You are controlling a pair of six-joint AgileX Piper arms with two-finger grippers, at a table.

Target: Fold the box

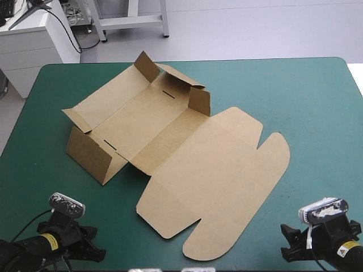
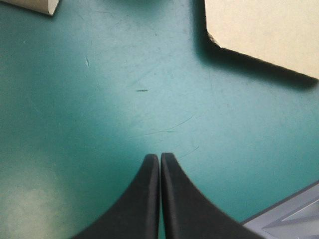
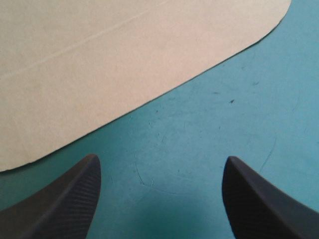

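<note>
The brown box (image 1: 176, 153) lies in the middle of the teal-green table. Its tray part (image 1: 136, 113) at the far left has walls partly raised, and its lid (image 1: 221, 181) lies flat toward the near right. My left gripper (image 1: 91, 248) rests near the table's front left corner, apart from the box. In the left wrist view its fingers (image 2: 160, 159) are shut over bare cover, with a box corner (image 2: 264, 25) ahead. My right gripper (image 1: 286, 243) sits at the front right, open (image 3: 159, 172), and the lid's rounded edge (image 3: 124, 64) lies just ahead of it.
Bare teal-green cover (image 1: 300, 102) stretches to the right and far side of the box. A white cabinet (image 1: 28, 39) and a metal stand (image 1: 130, 20) are beyond the table's far edge.
</note>
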